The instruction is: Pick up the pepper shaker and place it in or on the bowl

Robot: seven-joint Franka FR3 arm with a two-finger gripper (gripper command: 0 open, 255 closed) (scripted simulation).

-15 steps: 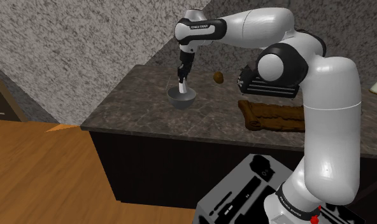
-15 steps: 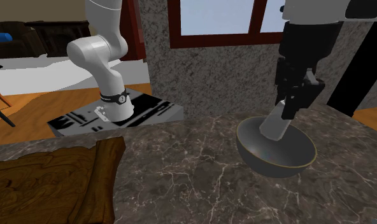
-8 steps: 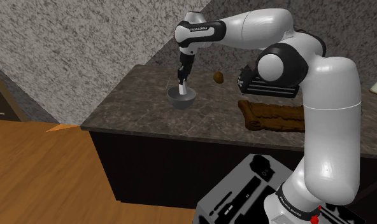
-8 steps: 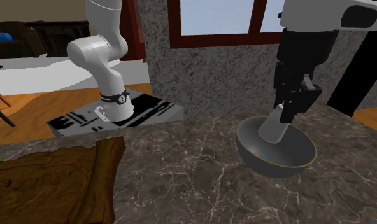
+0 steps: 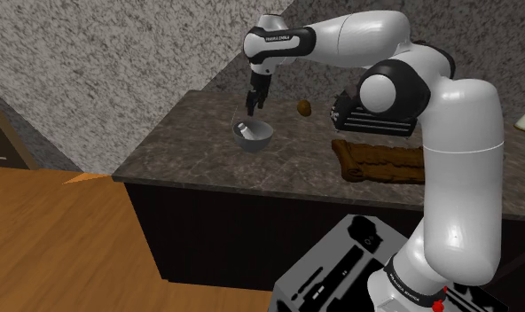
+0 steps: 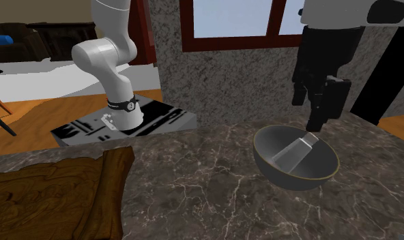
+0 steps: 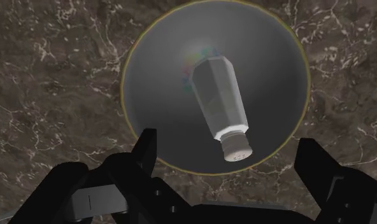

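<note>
A dark, white-veined stone countertop (image 5: 190, 142) runs across the middle of the shoulder view. A grey bowl (image 5: 256, 143) stands on it just above the frame's centre. A small brown roundish thing (image 5: 303, 107) sits near the bowl, to its upper right, and a brown wooden board (image 5: 380, 161) lies right of centre. In the second exterior view the board fills the lower left corner.
</note>
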